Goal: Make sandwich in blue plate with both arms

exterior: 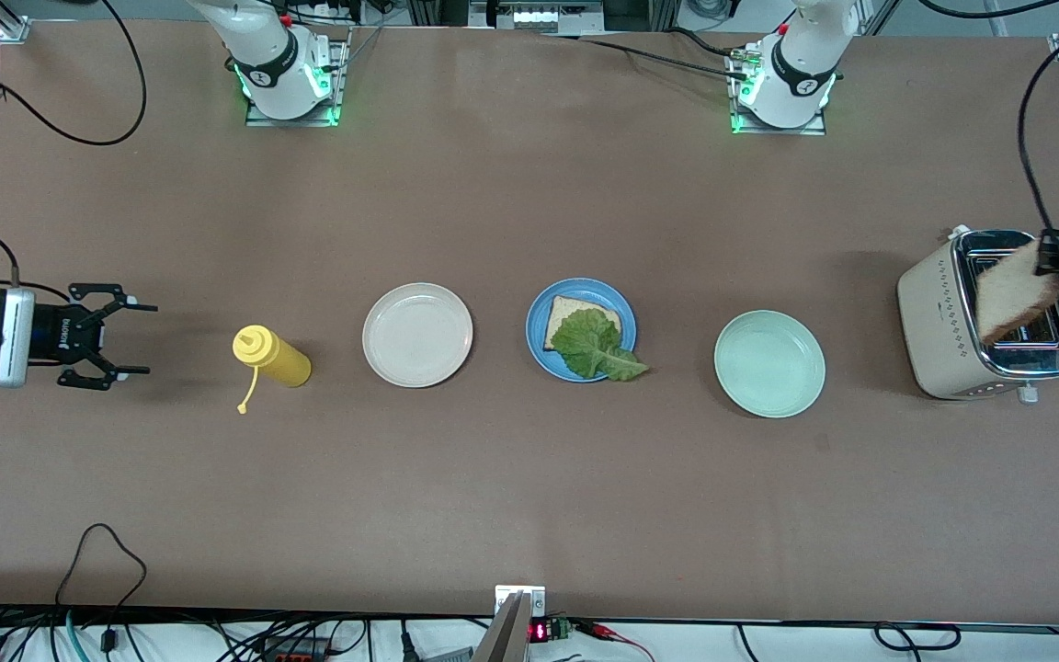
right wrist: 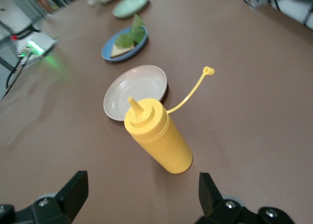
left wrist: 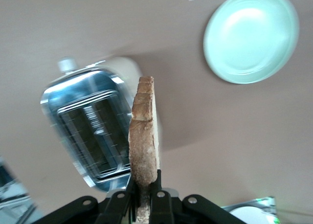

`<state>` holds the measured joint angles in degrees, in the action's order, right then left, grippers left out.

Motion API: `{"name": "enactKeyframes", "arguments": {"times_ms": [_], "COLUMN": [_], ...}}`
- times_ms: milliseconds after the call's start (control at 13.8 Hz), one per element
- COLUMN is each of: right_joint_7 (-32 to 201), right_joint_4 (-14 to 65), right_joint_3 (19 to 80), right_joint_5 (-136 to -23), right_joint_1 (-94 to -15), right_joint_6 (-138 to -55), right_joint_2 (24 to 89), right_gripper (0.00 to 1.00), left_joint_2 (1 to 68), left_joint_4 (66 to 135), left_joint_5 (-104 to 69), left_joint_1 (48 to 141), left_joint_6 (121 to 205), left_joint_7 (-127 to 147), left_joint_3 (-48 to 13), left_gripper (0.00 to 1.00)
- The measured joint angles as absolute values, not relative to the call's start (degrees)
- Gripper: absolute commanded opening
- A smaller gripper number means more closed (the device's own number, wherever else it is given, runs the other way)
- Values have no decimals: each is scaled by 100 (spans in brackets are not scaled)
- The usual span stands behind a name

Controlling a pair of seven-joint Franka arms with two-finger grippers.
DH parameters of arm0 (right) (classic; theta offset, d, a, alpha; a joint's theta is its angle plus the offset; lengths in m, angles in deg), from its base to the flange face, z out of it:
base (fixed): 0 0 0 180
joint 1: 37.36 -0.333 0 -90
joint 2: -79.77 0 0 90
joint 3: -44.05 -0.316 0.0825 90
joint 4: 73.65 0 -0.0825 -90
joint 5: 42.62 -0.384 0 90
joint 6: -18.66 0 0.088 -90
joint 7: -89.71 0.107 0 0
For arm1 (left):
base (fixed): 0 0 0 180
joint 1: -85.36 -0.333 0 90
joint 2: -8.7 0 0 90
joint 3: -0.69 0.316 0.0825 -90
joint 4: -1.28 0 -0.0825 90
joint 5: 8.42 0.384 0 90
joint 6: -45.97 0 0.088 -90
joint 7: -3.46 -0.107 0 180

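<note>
The blue plate (exterior: pixel 539 336) sits mid-table with one toast slice (exterior: pixel 574 310) on it and a ruffled green lettuce leaf (exterior: pixel 596 347) lying on the slice, its tip over the rim. The plate also shows in the right wrist view (right wrist: pixel 108 54). My left gripper (exterior: pixel 1049 255) is shut on a second brown toast slice (exterior: pixel 1015 299), held on edge over the toaster (exterior: pixel 939 317); the slice shows edge-on in the left wrist view (left wrist: pixel 143 136). My right gripper (exterior: pixel 132 340) is open and empty, above the right arm's end of the table, and it is moving.
A yellow squeeze bottle (exterior: pixel 274 358) stands upright with its cap hanging open, between my right gripper and a cream-white plate (exterior: pixel 417 335). A pale mint-green plate (exterior: pixel 768 363) lies between the blue plate and the toaster.
</note>
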<state>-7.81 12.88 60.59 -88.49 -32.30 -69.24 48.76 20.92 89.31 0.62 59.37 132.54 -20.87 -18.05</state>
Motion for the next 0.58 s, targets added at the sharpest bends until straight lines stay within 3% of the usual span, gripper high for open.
{"name": "enactKeyframes", "arguments": {"times_ms": [290, 580], "right_joint_7": [2562, 5784], "right_joint_4": [1300, 1316], "right_joint_3": [6075, 6072], "right_joint_5": [-7033, -5282], "right_joint_1": [-4084, -4899], "right_joint_6": [-7288, -7402], "right_joint_2": [5840, 6223], "right_gripper": [100, 100], "left_joint_2": [2195, 2528], "left_joint_4": [8940, 8977], "left_joint_5": [-612, -1388], "left_joint_1": [5946, 6181], "left_joint_6": [12762, 12608], "left_joint_7": [-2061, -1219], "left_joint_3": [-2490, -3239], "left_gripper": [1, 1]}}
